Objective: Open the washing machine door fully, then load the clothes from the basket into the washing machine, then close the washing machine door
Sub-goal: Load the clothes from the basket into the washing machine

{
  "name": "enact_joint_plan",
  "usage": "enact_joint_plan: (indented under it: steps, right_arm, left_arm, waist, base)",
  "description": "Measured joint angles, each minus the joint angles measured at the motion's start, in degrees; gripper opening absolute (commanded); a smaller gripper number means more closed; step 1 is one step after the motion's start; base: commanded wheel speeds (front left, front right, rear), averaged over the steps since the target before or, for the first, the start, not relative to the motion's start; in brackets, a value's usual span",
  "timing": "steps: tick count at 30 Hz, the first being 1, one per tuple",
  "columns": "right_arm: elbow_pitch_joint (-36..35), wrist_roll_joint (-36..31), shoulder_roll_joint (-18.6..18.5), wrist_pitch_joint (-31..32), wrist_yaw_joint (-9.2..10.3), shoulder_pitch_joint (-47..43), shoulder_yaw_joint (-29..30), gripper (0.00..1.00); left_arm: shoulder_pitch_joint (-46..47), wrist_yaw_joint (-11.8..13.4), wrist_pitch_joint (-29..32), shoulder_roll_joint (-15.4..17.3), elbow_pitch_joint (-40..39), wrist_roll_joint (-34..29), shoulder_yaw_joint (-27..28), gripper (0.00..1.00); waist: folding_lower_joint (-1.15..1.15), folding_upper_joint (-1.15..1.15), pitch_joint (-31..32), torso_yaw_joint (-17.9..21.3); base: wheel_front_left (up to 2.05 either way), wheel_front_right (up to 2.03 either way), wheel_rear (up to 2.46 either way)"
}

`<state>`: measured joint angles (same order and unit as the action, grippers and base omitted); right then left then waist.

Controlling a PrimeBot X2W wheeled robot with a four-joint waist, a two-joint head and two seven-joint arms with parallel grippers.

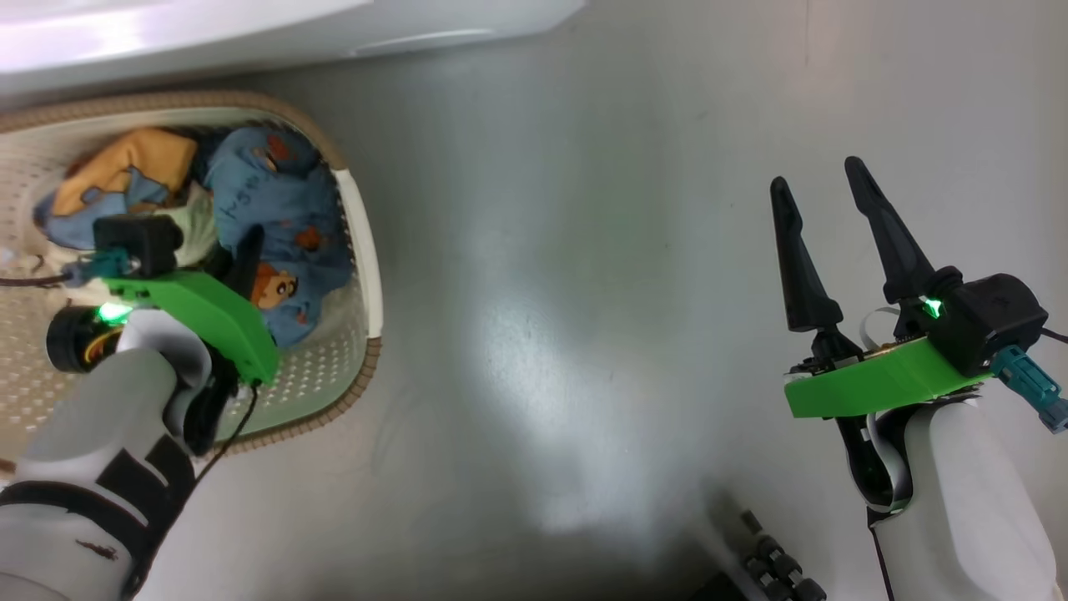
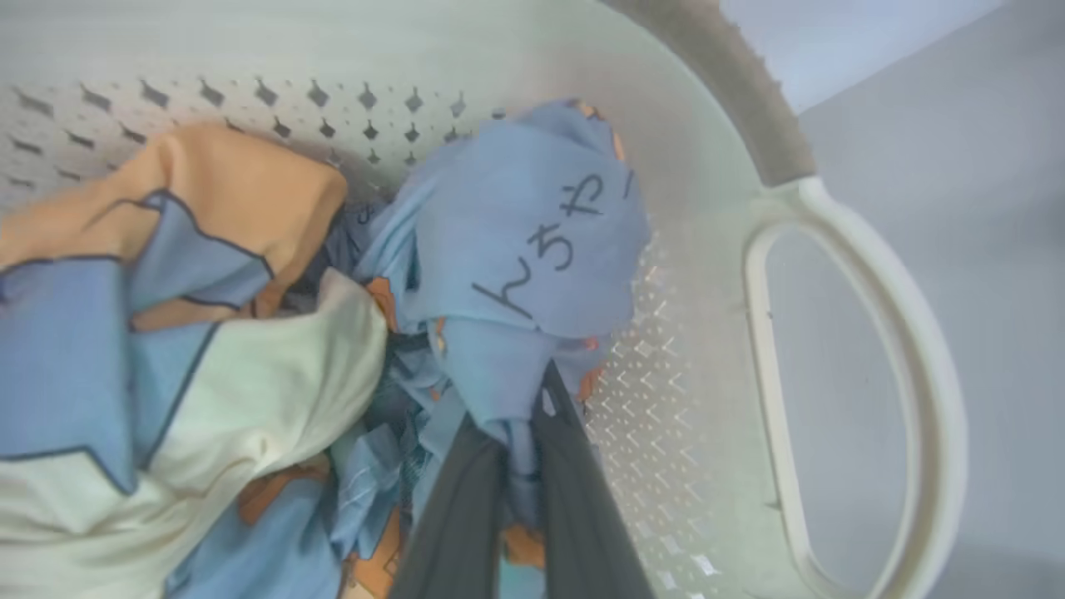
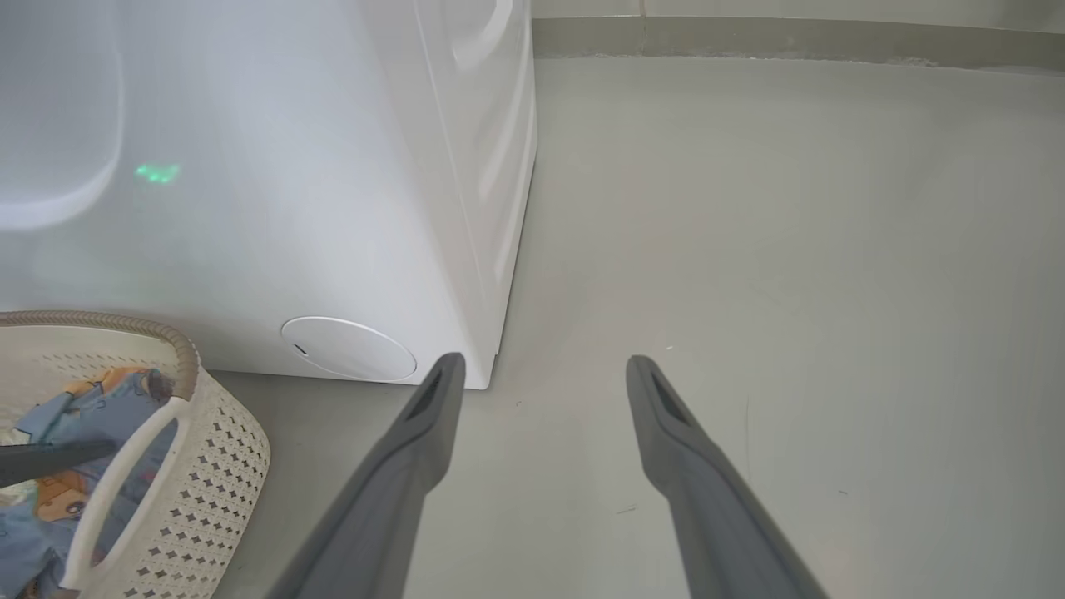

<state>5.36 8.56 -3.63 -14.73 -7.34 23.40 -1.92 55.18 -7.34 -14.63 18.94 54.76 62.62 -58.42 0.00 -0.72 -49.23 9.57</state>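
Left gripper (image 2: 509,408) pinches blue clothes (image 2: 516,233) (right gripper (image 1: 818,174) gapes, empty).

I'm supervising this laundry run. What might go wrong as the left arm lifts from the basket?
The left gripper pinches just a fold of the blue garment, so it may slip free on the lift. That garment lies bunched against the orange and cream garment, which may get dragged over the rim of the basket and fall on the floor.
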Motion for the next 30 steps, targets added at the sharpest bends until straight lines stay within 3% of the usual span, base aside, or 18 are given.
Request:
enact_joint_plan:
  steps: [7,20,30]
  right_arm:
    - [1.8,0.0,-0.2,0.0,0.01,0.0,-0.5,1.00]
    - [4.8,0.4,-1.7,0.0,0.00,-3.7,-0.3,1.00]
    - [6.2,1.3,-3.2,0.0,0.00,-9.1,-0.1,1.00]
  left_arm:
    - [-4.3,0.0,0.0,0.0,-3.4,-2.3,8.7,0.00]
    - [-18.8,0.0,0.0,-1.8,-12.7,-19.2,28.1,0.00]
    - [-29.3,0.0,0.0,-3.8,-19.9,-28.3,38.8,0.00]
  waist:
    - [0.00,0.00,4.2,-1.1]
    - [0.00,0.00,15.6,-3.1]
    - [0.00,0.00,25.1,-4.5]
  base:
    - [0.00,0.00,0.00]
    - [0.00,0.00,0.00]
    - [0.00,0.00,0.00]
